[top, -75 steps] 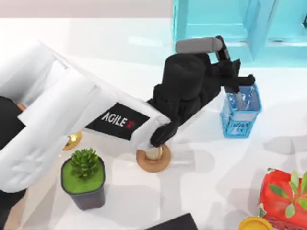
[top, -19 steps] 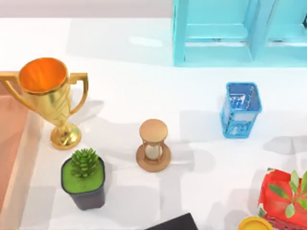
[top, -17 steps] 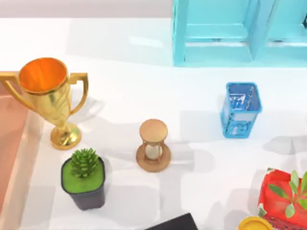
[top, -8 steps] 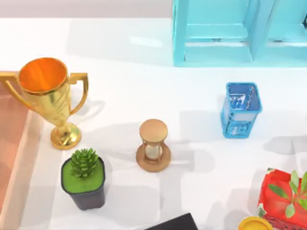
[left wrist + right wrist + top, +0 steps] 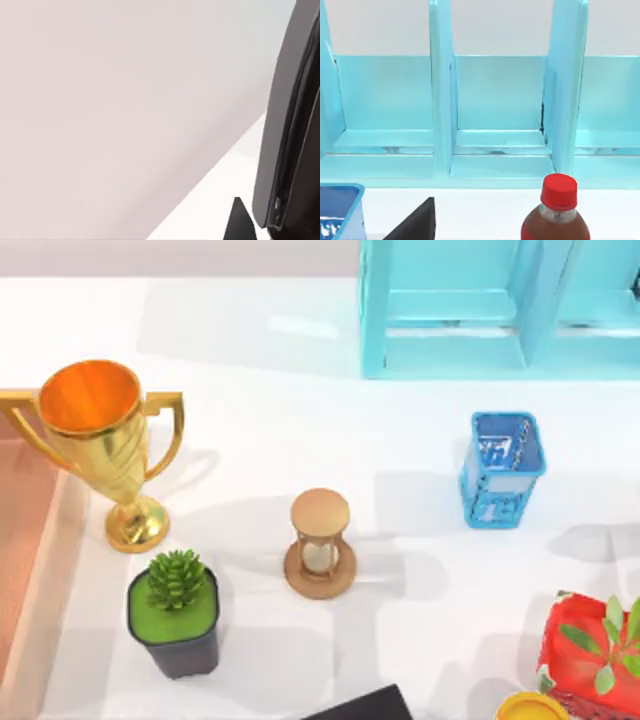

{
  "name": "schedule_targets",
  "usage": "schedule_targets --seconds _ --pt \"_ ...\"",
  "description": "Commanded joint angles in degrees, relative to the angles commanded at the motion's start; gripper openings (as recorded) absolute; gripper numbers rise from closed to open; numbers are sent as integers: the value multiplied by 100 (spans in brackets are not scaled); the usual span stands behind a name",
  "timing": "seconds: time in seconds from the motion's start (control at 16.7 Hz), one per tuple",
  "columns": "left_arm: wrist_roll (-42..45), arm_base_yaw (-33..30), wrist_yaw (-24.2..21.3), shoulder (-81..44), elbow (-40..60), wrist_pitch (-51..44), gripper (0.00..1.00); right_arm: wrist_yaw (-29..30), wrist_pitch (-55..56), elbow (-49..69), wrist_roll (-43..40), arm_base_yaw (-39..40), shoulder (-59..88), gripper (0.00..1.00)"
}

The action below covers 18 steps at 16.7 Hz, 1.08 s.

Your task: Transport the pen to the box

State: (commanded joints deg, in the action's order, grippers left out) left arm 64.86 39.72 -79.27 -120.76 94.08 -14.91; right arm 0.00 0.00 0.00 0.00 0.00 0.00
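The shallow salmon-orange box (image 5: 42, 590) with its beige rim lies at the counter's left edge, so I judge my left arm is nearer. I cannot tell whether the left pincer (image 5: 255, 222) grips the black-capped, silvery-barrelled pen. The right pincer (image 5: 415, 222) idles.

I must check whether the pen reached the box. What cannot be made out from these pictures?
- Box: cut off by the top view's left edge, so most of its inside is hidden.
- Blue mesh cup: contents too small to tell from above.
- Cola bottle: its lower part is cut off in the right wrist view.
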Motion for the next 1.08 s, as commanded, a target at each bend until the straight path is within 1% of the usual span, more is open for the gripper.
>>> schedule_targets --seconds 0.36,0.6,0.84,0.96,1.08 --pt "3461 -179 477 142 -595 -4077 0 0 0 0 0 0 0 100" --pt "5400 -280 738 197 -920 -6347 0 0 0 0 0 0 0 100" --pt "6813 -353 928 224 -1153 -7994 0 0 0 0 0 0 0 100" --pt "7279 -377 991 230 -1229 -8536 0 0 0 0 0 0 0 100" --pt "7532 -390 1026 232 -1269 -8828 0 0 0 0 0 0 0 100"
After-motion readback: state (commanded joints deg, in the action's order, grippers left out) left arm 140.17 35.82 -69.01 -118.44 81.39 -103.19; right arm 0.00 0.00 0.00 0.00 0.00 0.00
